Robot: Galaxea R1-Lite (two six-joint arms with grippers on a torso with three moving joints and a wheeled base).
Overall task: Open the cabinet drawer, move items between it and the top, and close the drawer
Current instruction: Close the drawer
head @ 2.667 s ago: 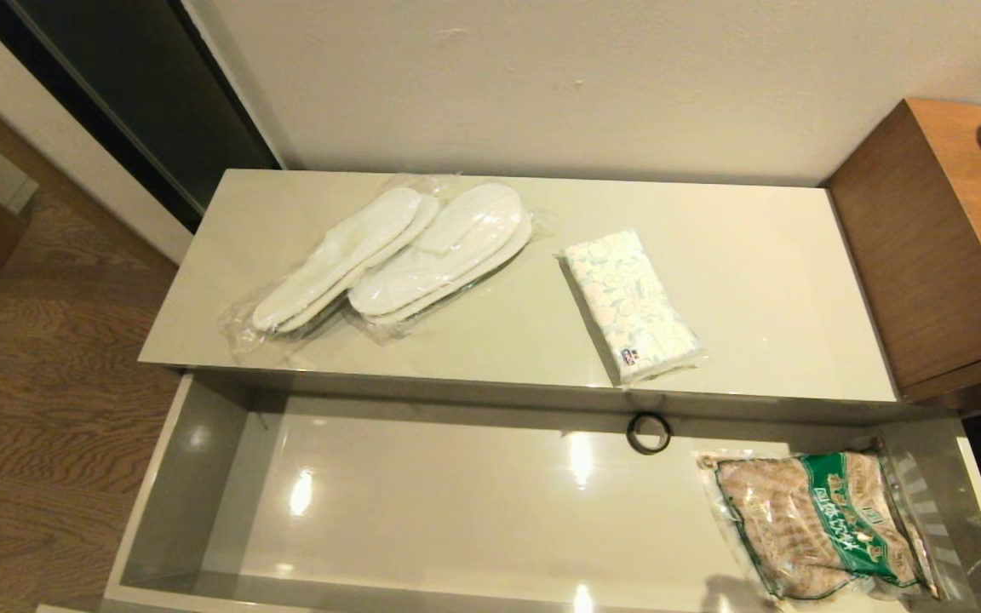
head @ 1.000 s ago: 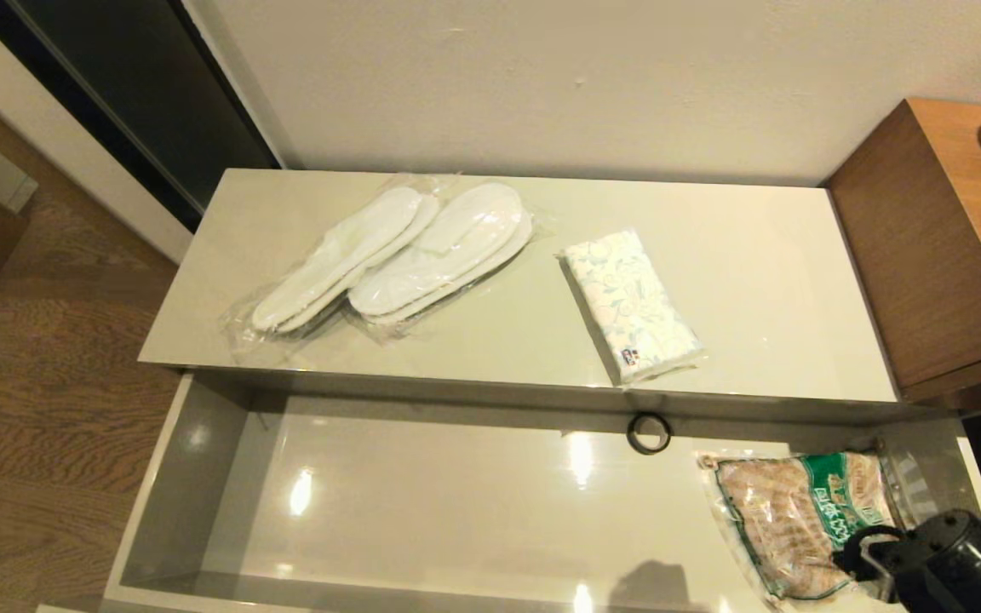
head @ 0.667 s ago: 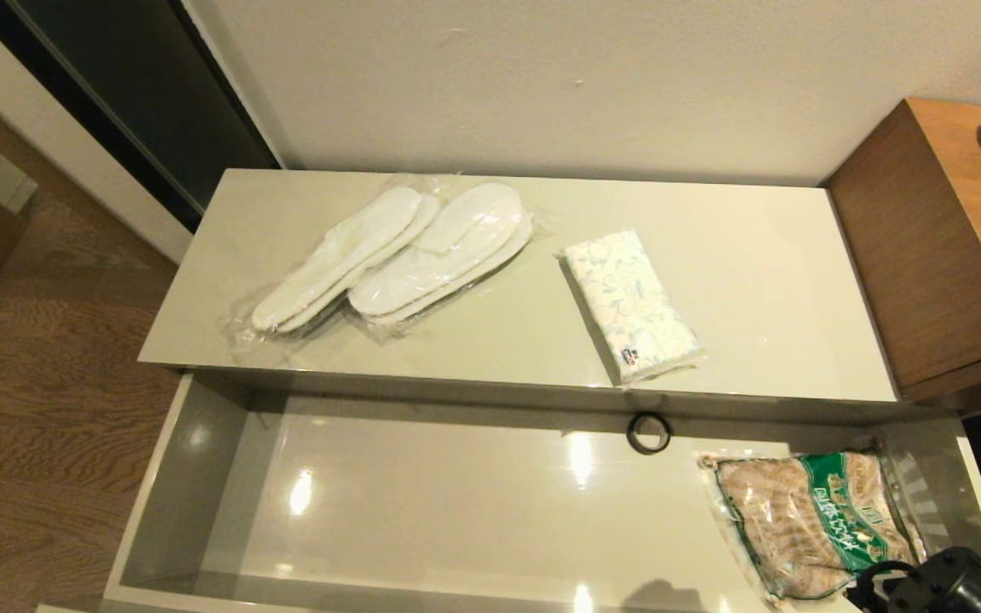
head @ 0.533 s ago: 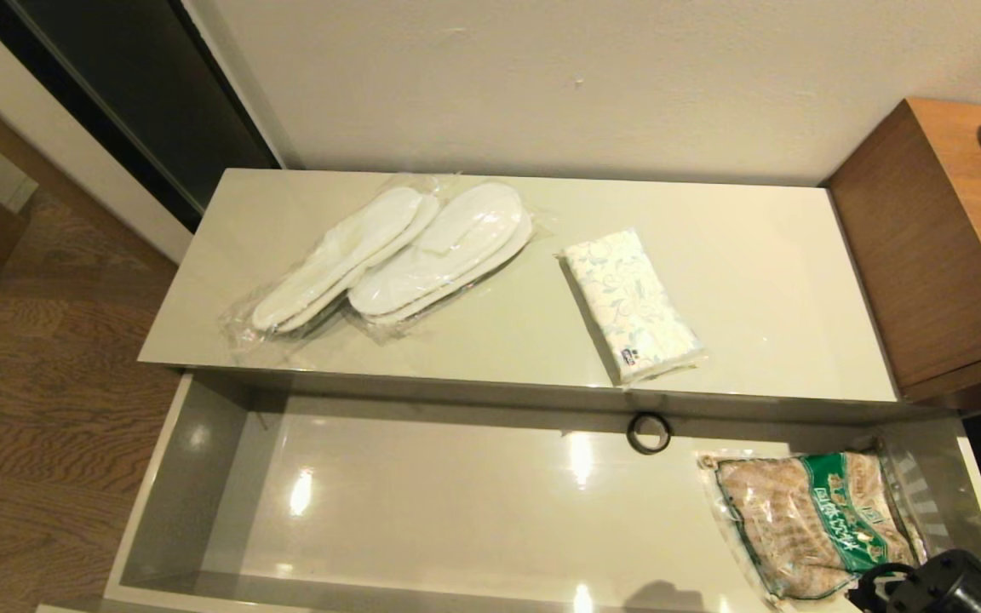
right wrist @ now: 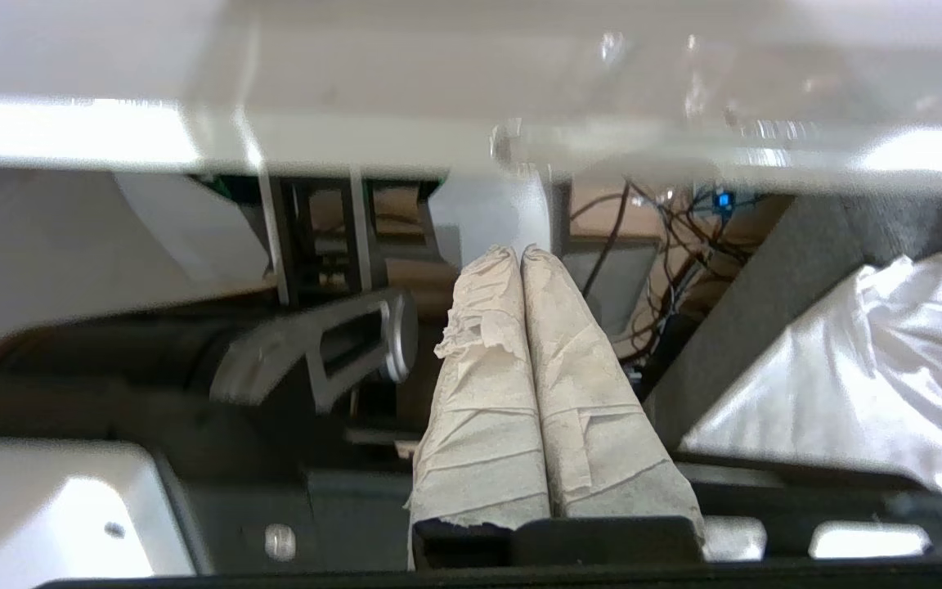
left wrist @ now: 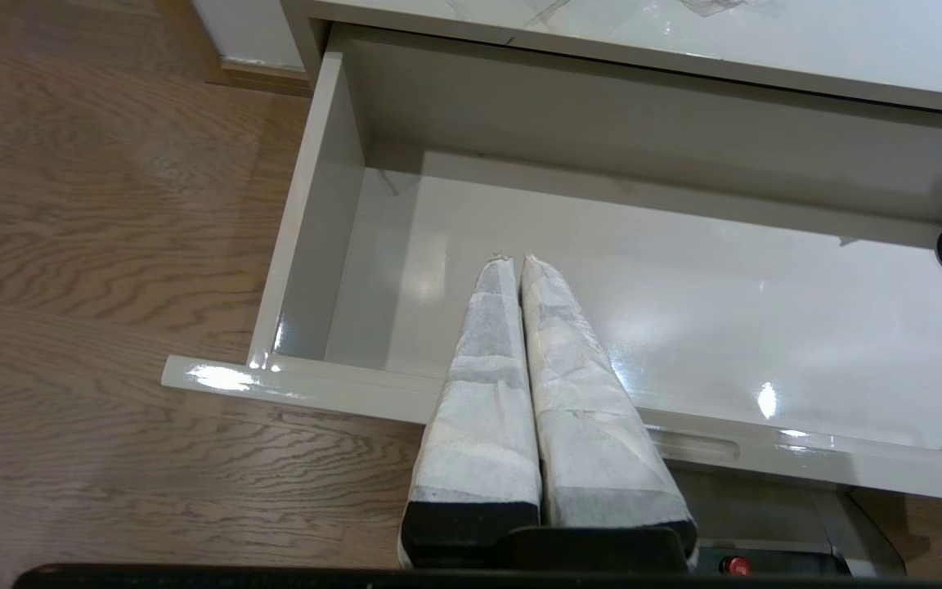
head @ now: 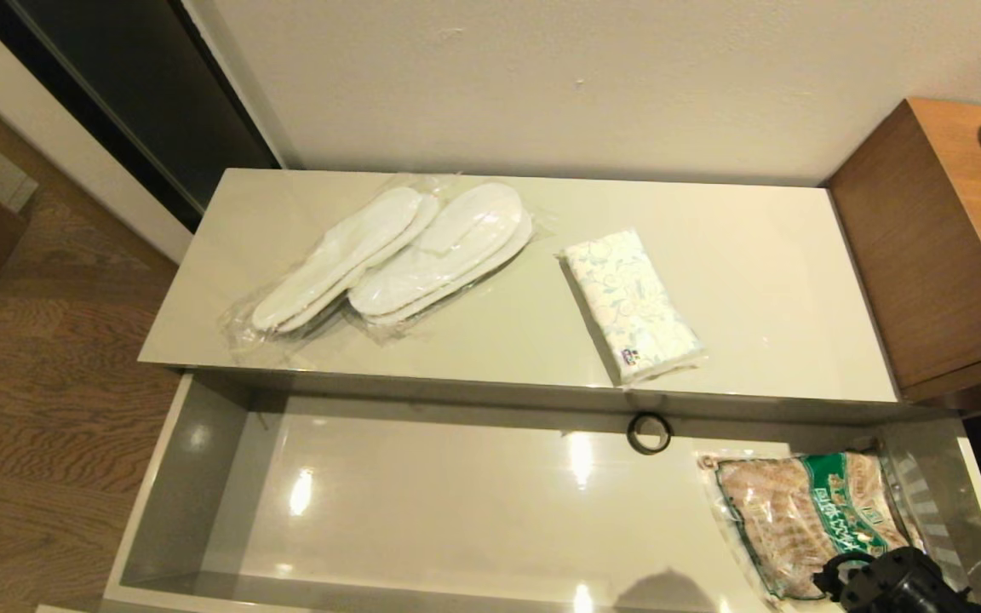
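Observation:
The cabinet drawer stands pulled out, its glossy floor mostly bare. On the top lie the plastic-wrapped white slippers at the left and the leaf-print tissue pack near the front edge. My left gripper is shut and empty, hovering in front of the drawer's left part, left of the slot pull. My right gripper is shut and empty, low by the drawer's front right corner. Only that arm's black body shows in the head view.
A green-labelled snack bag lies in the drawer's right end. A small black ring sits at the drawer's back. A taller brown wooden cabinet borders the top on the right. Wood floor lies to the left.
The right arm's black body came up at the drawer's front right corner, sank lower, and has now shifted slightly left. The items and the drawer have not moved.

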